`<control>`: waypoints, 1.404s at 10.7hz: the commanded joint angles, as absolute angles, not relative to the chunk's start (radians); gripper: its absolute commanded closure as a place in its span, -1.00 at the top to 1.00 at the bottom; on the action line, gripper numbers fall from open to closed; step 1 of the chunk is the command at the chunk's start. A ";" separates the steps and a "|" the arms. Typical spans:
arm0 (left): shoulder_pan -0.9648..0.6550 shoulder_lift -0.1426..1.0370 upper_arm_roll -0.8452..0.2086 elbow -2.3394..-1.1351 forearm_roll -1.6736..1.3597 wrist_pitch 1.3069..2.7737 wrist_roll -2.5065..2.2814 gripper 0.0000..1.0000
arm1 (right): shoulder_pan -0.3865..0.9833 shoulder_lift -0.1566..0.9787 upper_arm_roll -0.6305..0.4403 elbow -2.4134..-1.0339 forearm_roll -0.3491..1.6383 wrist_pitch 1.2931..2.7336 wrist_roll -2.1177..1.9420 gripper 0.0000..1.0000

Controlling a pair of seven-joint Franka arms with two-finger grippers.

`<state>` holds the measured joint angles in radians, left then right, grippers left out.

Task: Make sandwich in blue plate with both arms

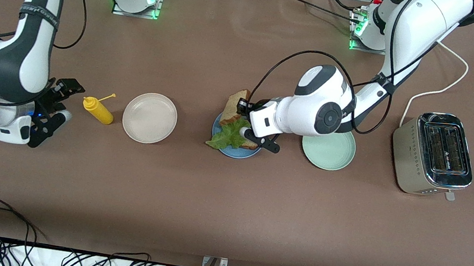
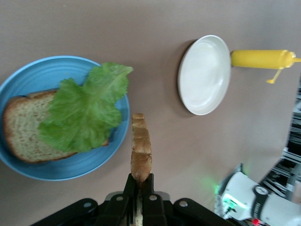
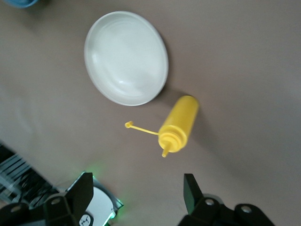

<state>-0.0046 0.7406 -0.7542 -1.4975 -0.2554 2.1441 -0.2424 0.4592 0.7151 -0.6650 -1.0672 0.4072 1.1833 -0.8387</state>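
- Table (image 1: pixel 226 214): brown, wide, with the toaster (image 1: pixel 433 152) at my left arm's end. No brand or writing I can read on it, or anywhere else.
- My left arm reaches in over the middle, its left gripper (image 2: pixel 139 188) clamped on the top bread slice (image 2: pixel 141 148), held edge-up over the rim of the blue plate (image 2: pixel 28 80).
- My right arm waits at its own end of the table; the right gripper (image 3: pixel 136 197) hangs with fingers spread and empty, over bare table beside the yellow bottle (image 3: pixel 178 125).
- Blue plate sits mid-table, between the beige plate (image 1: pixel 149 118) and the green plate (image 1: pixel 328 152).
- On it: the bottom bread slice (image 2: pixel 23 127), flat, with the lettuce leaf (image 2: pixel 84 110) draped across and poking over the rim.
- Step in hand, as I read it: closing the sandwich. Next I'd need to carry the slice over the lettuce, tip it flat, line it up with the lower slice, then let go.
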 commanded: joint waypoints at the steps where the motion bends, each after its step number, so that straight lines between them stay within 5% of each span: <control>1: 0.003 0.797 -0.755 -1.466 -0.334 2.179 -0.129 -1.00 | 0.503 0.535 -0.542 -1.237 0.190 1.325 -0.552 0.75; 5: 0.005 0.831 -0.733 -1.470 -0.324 2.283 -0.121 -1.00 | 0.177 0.309 -0.065 -1.500 -0.025 1.483 -0.131 0.76; 9: 0.023 0.831 -0.719 -1.496 -0.324 2.273 -0.127 -1.00 | 0.042 0.132 0.012 -1.785 -0.020 1.730 0.037 0.76; 11: 0.021 0.833 -0.707 -1.505 -0.324 2.273 -0.135 -1.00 | 0.011 0.089 0.018 -1.805 -0.020 1.753 0.020 0.76; 15: 0.011 0.833 -0.672 -1.532 -0.319 2.272 -0.133 -0.42 | -0.041 -0.008 0.021 -1.809 -0.015 1.705 -0.004 1.00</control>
